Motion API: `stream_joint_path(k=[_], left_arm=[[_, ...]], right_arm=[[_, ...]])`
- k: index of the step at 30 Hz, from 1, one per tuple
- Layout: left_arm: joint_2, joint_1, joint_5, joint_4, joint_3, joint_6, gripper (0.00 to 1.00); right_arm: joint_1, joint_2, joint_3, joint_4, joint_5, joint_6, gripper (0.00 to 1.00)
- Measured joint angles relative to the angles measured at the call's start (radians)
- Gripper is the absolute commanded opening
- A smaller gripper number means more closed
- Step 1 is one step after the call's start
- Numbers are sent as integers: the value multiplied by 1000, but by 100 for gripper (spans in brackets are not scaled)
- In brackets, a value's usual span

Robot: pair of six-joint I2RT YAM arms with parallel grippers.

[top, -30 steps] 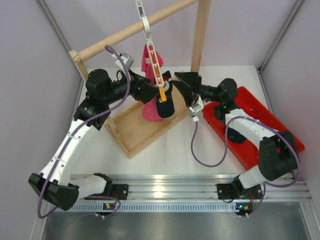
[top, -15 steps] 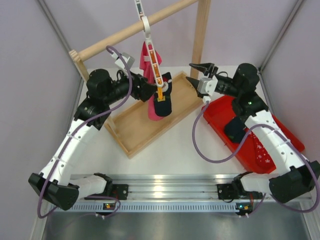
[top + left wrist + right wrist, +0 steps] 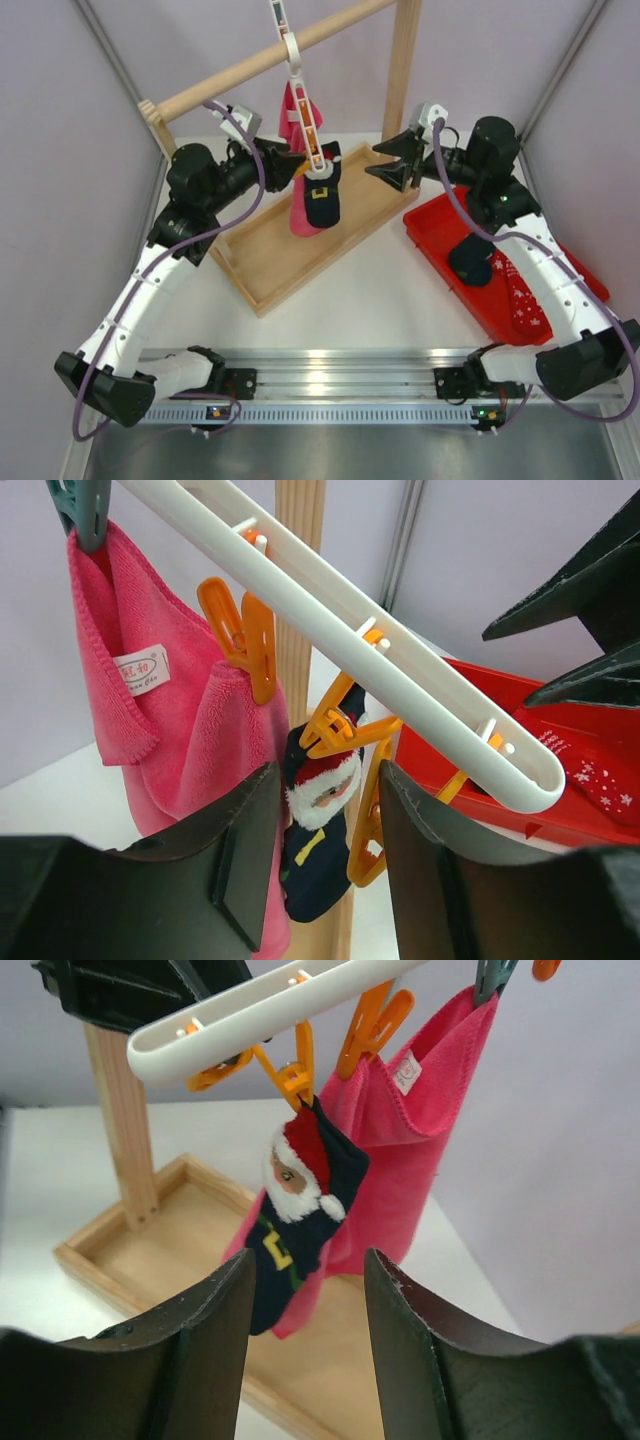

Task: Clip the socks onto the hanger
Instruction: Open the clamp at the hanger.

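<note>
Left claw is open, jaws spread, gripping nothing, tips just beside the lower end of the white hanger. Left arm rises from its base, elbow out left, forearm pointing right. Right claw is also open and empty, pointing left at the hanger but apart from it. Right arm arcs over the red tray, wrist raised. Dark Santa sock hangs from an orange clip at the hanger's end, against the pink cloth, above the wooden tray. Second sock lies in the red tray on the tabletop.
</note>
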Motion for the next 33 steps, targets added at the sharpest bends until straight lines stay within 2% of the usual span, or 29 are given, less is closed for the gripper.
stream_joint_path(k=[6,13,20,26,33], left_arm=[[-26,0,4,5,2,23,44],[-59,0,111,48,2,-35,44],[-51,0,97,56,6,-70,39],[-42,0,71,47,13,-87,40],[-39,0,104,34,13,-105,48]], right_arm=[[1,5,-10,149,-14,385,46],[19,-10,-91,268,3,636,47],[64,-72,-167,304,73,691,55],[224,-130,-218,309,229,656,63],[278,-116,-247,337,379,588,65]])
